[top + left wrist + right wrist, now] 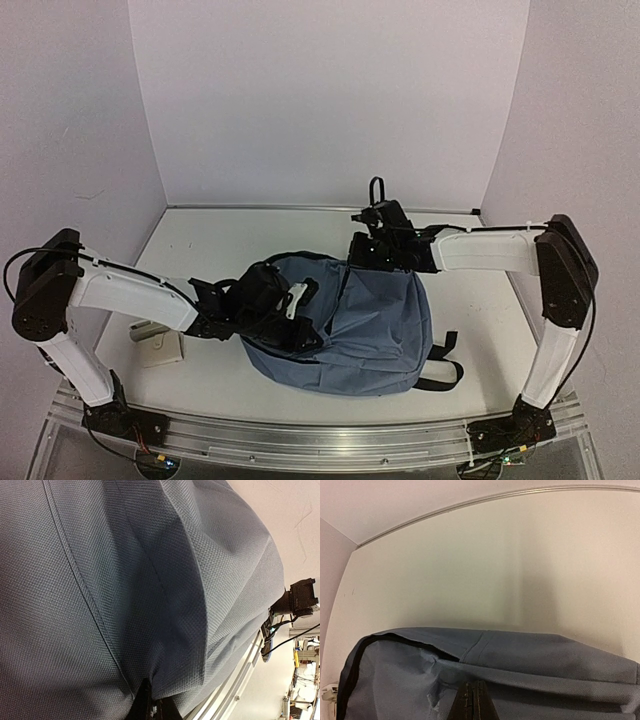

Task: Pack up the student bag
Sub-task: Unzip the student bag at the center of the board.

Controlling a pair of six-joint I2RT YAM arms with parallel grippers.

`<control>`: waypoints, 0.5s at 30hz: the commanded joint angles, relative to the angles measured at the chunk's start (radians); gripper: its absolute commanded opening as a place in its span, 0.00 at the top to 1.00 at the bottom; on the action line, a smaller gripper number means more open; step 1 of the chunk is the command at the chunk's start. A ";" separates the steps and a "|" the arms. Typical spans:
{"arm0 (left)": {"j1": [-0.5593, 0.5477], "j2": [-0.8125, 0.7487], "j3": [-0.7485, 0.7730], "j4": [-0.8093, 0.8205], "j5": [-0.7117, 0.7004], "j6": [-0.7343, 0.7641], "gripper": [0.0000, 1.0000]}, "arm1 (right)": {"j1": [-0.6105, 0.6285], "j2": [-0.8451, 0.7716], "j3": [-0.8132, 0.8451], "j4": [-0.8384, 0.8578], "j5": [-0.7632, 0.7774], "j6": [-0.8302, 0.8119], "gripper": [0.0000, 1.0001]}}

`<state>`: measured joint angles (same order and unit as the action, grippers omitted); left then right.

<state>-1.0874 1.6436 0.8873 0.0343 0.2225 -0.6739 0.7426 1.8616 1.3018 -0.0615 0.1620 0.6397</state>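
Note:
The student bag (370,320), a large slate-blue backpack, lies in the middle of the table with its black straps (443,366) trailing off to the right. My left gripper (300,312) sits at the bag's left side. In the left wrist view its dark fingers (148,700) are shut, with a fold of the blue fabric (165,630) gathered at their tip. My right gripper (358,250) rests at the bag's far top edge. Its fingers (473,702) are pressed together against the fabric just below the bag's rim (520,650), and the cloth puckers beside them.
A small beige, box-like item (160,346) lies on the table left of the bag, under the left arm. White walls enclose the table on three sides. A metal rail (320,440) runs along the near edge.

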 commanded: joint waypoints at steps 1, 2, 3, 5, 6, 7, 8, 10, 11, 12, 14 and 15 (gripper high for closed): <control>-0.014 -0.012 -0.026 -0.082 0.011 -0.045 1.00 | -0.051 0.047 0.030 0.088 0.036 0.012 1.00; -0.014 -0.016 -0.021 -0.087 0.006 -0.048 1.00 | -0.052 0.044 0.030 0.089 0.011 0.007 1.00; -0.014 -0.018 -0.012 -0.091 0.000 -0.051 0.99 | -0.052 0.040 0.034 0.091 -0.024 -0.004 1.00; -0.014 -0.025 0.008 -0.104 -0.011 -0.056 0.97 | -0.052 0.024 0.052 0.090 -0.110 -0.037 1.00; -0.014 -0.030 0.024 -0.115 -0.018 -0.057 0.93 | -0.052 0.010 0.057 0.091 -0.154 -0.051 0.99; -0.014 -0.032 0.041 -0.127 -0.024 -0.058 0.88 | -0.052 -0.012 0.060 0.091 -0.199 -0.065 0.95; -0.014 -0.035 0.061 -0.141 -0.029 -0.056 0.82 | -0.052 -0.035 0.060 0.091 -0.229 -0.074 0.89; -0.013 -0.043 0.101 -0.168 -0.049 -0.052 0.66 | -0.052 -0.098 0.047 0.086 -0.249 -0.081 0.74; -0.014 -0.049 0.123 -0.184 -0.063 -0.048 0.58 | -0.052 -0.134 0.032 0.080 -0.247 -0.081 0.62; -0.014 -0.055 0.143 -0.197 -0.078 -0.046 0.52 | -0.052 -0.164 0.017 0.073 -0.241 -0.080 0.53; -0.013 -0.063 0.181 -0.228 -0.117 -0.043 0.42 | -0.052 -0.238 -0.008 0.049 -0.218 -0.077 0.42; -0.012 -0.063 0.203 -0.245 -0.134 -0.039 0.38 | -0.052 -0.266 -0.026 0.032 -0.201 -0.072 0.38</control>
<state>-1.0984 1.6402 0.9822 -0.1283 0.1743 -0.7205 0.6941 1.7762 1.3049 -0.0312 -0.0468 0.5762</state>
